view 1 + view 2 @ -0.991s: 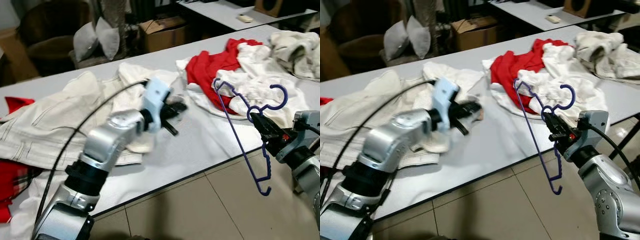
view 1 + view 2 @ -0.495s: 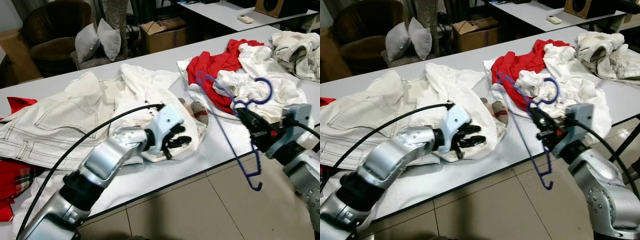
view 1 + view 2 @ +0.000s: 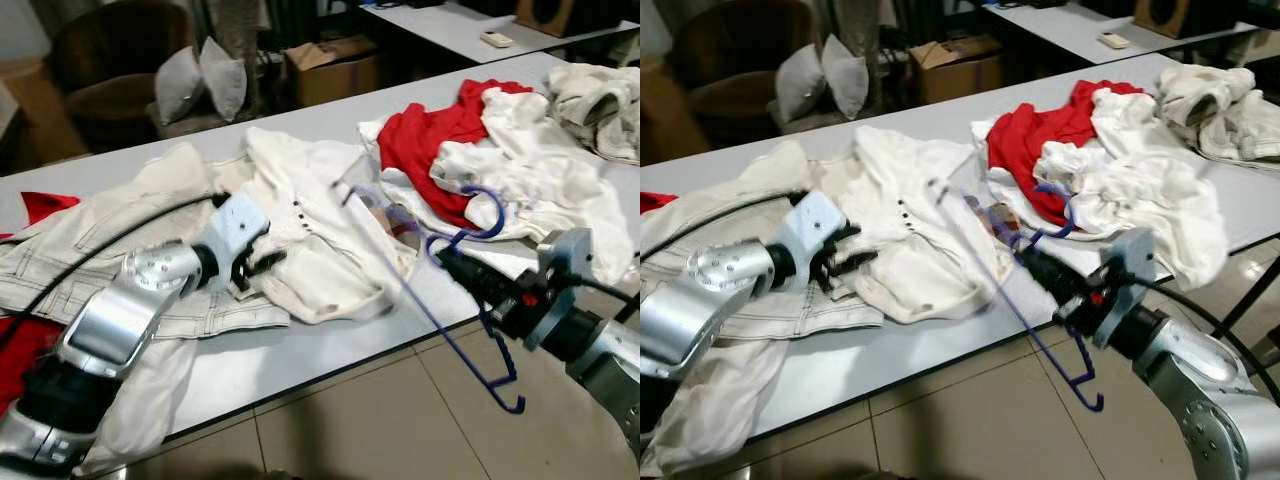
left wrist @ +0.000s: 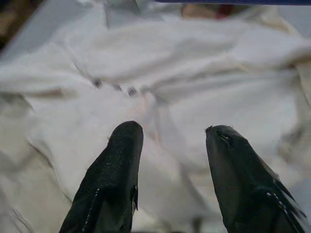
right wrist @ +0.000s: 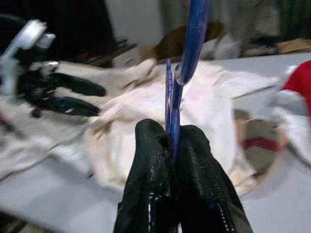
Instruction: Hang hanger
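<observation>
Right gripper (image 5: 171,133) clamping blue hanger (image 3: 440,300), arm outstretched.

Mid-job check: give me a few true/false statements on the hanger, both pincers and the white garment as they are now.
1. The right pincer is shut on the blue hanger. True.
2. The left pincer grips the hanger. False: it is open, over the white shirt.
3. The hanger lies flat on the table. False: it is held up, its lower end past the table's edge.
4. A red garment lies on the table. True.
</observation>
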You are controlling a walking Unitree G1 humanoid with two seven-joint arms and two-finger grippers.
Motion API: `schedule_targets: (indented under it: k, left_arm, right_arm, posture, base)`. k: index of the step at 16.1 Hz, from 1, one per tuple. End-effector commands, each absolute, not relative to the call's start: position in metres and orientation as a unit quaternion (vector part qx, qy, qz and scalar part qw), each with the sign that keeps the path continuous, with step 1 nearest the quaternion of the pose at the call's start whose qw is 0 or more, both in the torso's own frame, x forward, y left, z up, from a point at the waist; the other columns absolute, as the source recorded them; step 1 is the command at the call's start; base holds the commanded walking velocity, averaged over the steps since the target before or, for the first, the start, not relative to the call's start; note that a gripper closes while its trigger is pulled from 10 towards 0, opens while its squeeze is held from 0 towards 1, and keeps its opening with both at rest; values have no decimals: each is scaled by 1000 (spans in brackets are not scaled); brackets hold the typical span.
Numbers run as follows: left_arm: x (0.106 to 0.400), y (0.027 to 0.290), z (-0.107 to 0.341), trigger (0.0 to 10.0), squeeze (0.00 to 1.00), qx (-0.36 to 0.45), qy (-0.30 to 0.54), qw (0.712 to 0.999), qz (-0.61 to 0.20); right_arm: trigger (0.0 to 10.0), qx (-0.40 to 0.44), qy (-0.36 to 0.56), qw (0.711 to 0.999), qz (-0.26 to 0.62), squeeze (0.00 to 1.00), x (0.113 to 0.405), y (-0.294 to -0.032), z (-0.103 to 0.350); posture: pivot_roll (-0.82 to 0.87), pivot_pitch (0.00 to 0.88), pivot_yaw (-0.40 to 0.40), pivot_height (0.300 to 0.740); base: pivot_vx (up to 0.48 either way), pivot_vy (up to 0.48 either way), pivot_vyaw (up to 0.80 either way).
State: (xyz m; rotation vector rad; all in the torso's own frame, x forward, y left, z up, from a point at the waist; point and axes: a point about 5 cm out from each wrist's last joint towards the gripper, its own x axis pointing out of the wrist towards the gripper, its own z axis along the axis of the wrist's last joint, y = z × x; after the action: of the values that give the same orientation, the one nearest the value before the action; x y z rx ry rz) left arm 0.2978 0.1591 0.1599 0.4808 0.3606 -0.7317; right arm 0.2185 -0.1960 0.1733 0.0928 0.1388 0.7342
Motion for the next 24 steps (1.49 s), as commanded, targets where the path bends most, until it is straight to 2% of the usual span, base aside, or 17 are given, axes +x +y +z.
schedule_targets:
  k: [1,5,7,8,14,15,16,19,21,22,24]
  left_arm:
    - [297,159,158,10000,0,226,183,890,-351]
    - [300,148,163,10000,0,153,171,908,-350]
    - [303,150,153,10000,0,179,194,905,-333]
    - [308,155,146,10000,0,229,202,904,-300]
    - [313,154,146,10000,0,238,195,911,-274]
    - [314,154,146,4157,0,238,196,912,-271]
    - [316,157,142,0,0,240,199,913,-262]
    - [317,159,136,0,0,251,212,909,-256]
    - [316,160,133,510,0,262,225,903,-253]
    - [316,162,129,0,0,272,235,901,-245]
    - [318,167,127,0,0,283,236,900,-233]
  right_arm:
    - [10000,38,72,923,377,0,215,-195,176]
    - [10000,27,78,923,376,0,210,-205,181]
    - [10000,25,84,919,385,0,207,-202,179]
    - [10000,26,84,917,388,0,207,-200,179]
    - [10000,31,85,910,406,0,204,-192,179]
    - [10000,30,87,908,408,0,204,-192,178]
    - [10000,30,91,906,413,0,201,-190,177]
    - [10000,30,99,902,418,0,199,-188,175]
    - [10000,30,100,902,419,0,198,-188,174]
    - [10000,30,100,902,419,0,198,-187,174]
    - [10000,30,103,902,419,0,197,-188,173]
  posture:
    - [-169,0,125,740]
    - [-183,0,129,740]
    - [-183,0,129,740]
    - [-186,0,126,740]
    - [-189,0,127,740]
    - [-189,0,127,740]
    - [-189,0,128,740]
    - [-190,0,130,740]
    - [-192,0,133,740]
    - [-193,0,133,740]
    - [-192,0,131,740]
  base:
    - [0,0,0]
    - [0,0,0]
    - [0,0,0]
    - [0,0,0]
    - [0,0,0]
    - [0,0,0]
    - [0,0,0]
    - [0,0,0]
    - [0,0,0]
    - [0,0,0]
    - [0,0,0]
